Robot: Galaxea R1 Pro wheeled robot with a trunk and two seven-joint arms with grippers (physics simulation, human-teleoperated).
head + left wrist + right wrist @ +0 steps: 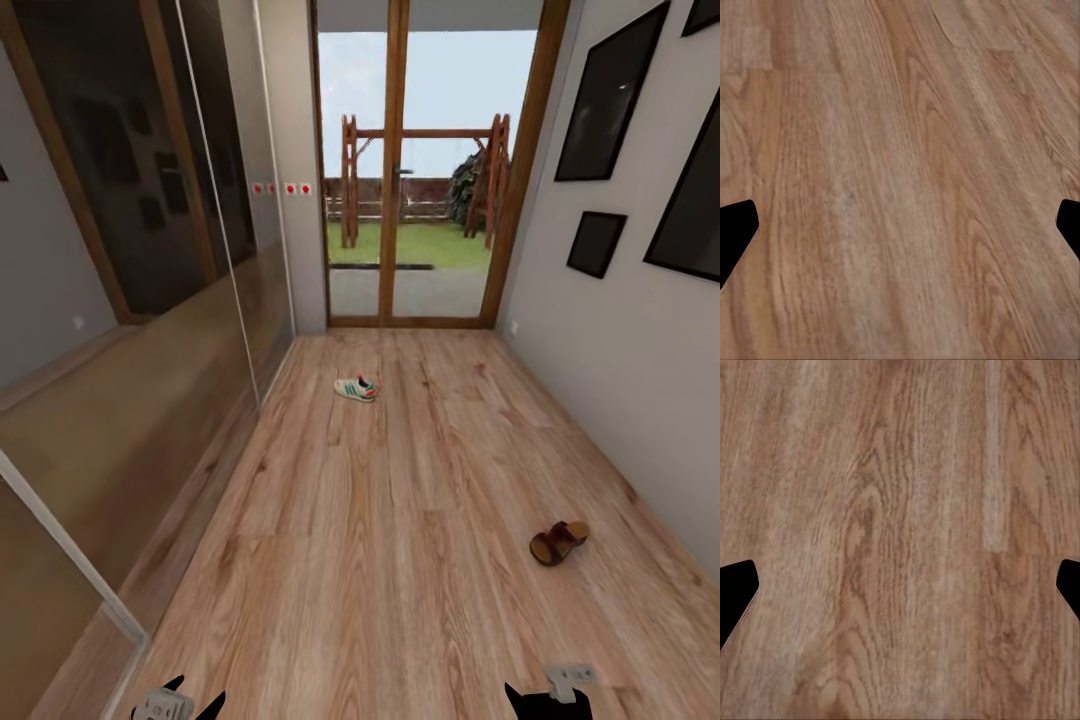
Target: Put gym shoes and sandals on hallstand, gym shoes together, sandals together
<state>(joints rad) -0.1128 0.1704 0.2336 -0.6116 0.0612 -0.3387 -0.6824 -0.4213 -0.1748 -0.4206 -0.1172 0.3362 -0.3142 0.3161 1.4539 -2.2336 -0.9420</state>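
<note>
One gym shoe (355, 389) on corridor floor (400, 560), centre of frame, slightly below middle, near the glass doors; white w/ green stripes, red-orange at heel. One sandal (558, 543) lower right, brown, flat on floor, near right wall, well apart from the shoe. No readable brand or writing on either; too small to tell.

Floor: light brown wood-grain planks running from bottom of frame up to the doors. Glass double doors (410, 170) w/ wood frame at top centre; beyond them grass, a wooden swing frame (425, 170), sky. Left side: mirrored/glossy wardrobe panels (130, 200) reflecting floor and room. Small red-dotted switches (288, 188) on wall strip left of doors. Right wall pale grey w/ dark framed pictures (610, 95), upper right.

Left gripper (900, 225) and right gripper (900, 585): black fingers (736, 232) at frame edges in wrist views, spread wide, nothing between but bare planks. Tips also at bottom edge of head view, left (185, 702) and right (548, 700).
</note>
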